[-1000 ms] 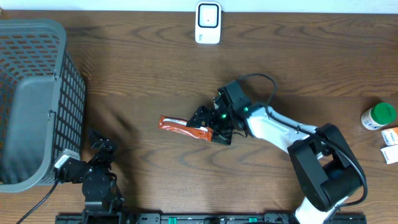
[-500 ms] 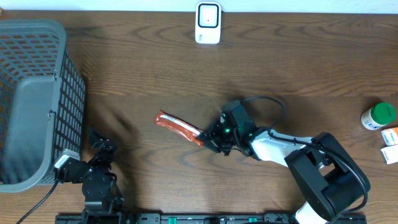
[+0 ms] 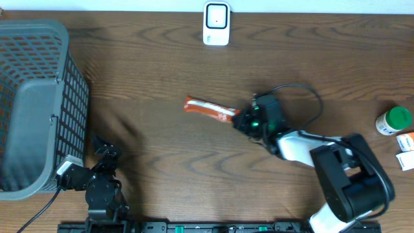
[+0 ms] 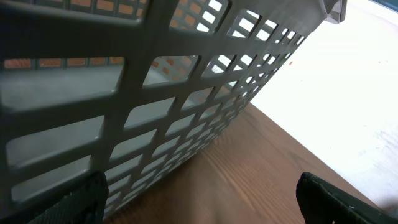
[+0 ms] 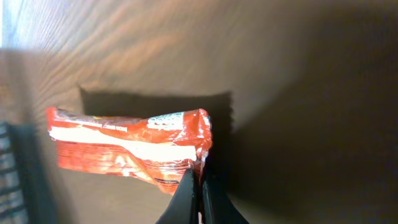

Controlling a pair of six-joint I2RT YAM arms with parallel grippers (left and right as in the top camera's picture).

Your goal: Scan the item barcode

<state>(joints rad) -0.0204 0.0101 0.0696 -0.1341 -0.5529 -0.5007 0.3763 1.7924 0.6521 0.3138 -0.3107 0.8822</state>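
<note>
Right end effector (image 5: 199, 186) pinches one end of the orange packet (image 5: 127, 149), clear in the wrist view, the grip hidden overhead.

Overhead: basket (image 3: 74, 110) cropped by the left edge, small box (image 3: 407, 141) by the right edge; tips of the right gripper (image 3: 240, 121) hidden under its own body. Right wrist: print on the orange packet (image 5: 130, 149) blurred, no barcode legible. Left wrist: left gripper (image 4: 199, 186) shows only dark finger corners at the bottom edge.
</note>
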